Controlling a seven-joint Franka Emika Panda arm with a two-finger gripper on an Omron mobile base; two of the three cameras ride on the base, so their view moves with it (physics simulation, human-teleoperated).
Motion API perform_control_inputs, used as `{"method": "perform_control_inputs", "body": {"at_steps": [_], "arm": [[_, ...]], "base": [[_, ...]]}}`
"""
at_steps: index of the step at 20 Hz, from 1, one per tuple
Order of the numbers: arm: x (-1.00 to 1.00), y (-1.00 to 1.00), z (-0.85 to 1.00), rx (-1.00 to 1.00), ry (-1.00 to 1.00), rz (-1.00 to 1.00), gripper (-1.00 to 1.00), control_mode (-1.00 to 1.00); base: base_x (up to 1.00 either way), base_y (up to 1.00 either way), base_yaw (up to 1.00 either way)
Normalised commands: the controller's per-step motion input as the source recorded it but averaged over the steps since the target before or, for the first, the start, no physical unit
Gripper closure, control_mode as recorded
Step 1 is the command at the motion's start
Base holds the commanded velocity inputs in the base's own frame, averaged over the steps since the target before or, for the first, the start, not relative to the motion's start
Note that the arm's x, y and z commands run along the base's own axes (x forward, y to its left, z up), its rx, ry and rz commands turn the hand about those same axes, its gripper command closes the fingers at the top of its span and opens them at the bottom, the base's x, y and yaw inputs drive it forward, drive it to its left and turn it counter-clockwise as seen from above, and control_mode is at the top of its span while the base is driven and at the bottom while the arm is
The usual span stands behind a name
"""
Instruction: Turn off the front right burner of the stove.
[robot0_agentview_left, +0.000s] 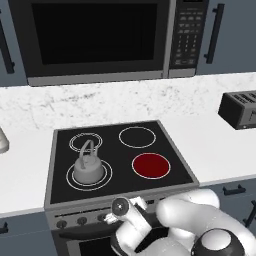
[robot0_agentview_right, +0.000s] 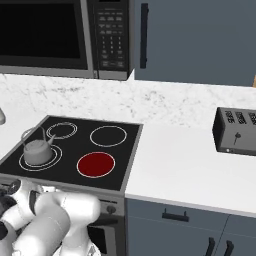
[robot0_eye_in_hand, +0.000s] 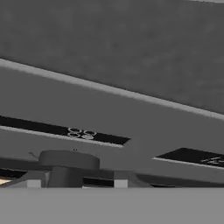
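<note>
The front right burner (robot0_agentview_left: 150, 165) (robot0_agentview_right: 96, 164) shows as a solid dark red disc on the stove's black glass (robot0_agentview_left: 115, 150) (robot0_agentview_right: 75, 145). My arm is folded low in front of the stove, with the hand (robot0_agentview_left: 121, 208) pressed up to the grey front panel (robot0_eye_in_hand: 109, 113) just below the cooktop edge. In the hand view a round dark knob (robot0_eye_in_hand: 69, 160) sits very close, between my fingertips (robot0_eye_in_hand: 33, 182). My gripper (robot0_eye_in_hand: 76, 183) straddles it, open, with a small gap showing on the right side. Which burner this knob belongs to I cannot tell.
A grey kettle (robot0_agentview_left: 89, 168) (robot0_agentview_right: 36, 150) stands on the front left double-ring burner. Other small knobs (robot0_agentview_left: 82, 220) line the panel left of my hand. A black microwave (robot0_agentview_left: 100, 35) hangs above the stove. A dark toaster (robot0_agentview_right: 237, 131) sits on the white counter to the right.
</note>
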Motion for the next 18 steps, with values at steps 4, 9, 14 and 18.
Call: {"method": "perform_control_inputs", "body": {"at_steps": [4, 9, 14, 18], "arm": [[-0.12, -0.71, -0.16, 0.91, -0.28, -0.37, 1.00, -1.00], [0.00, -0.50, -0.32, 0.87, -0.32, -0.47, 1.00, -1.00], [-0.05, -0.48, -0.08, 0.32, -0.12, -0.26, 1.00, -1.00], [0.00, 0.00, 0.00, 0.00, 0.00, 0.00, 1.00, -1.00]], "base": [[0.00, 0.00, 0.00], [0.00, 0.00, 0.00], [0.00, 0.00, 0.00], [0.00, 0.00, 0.00]]}}
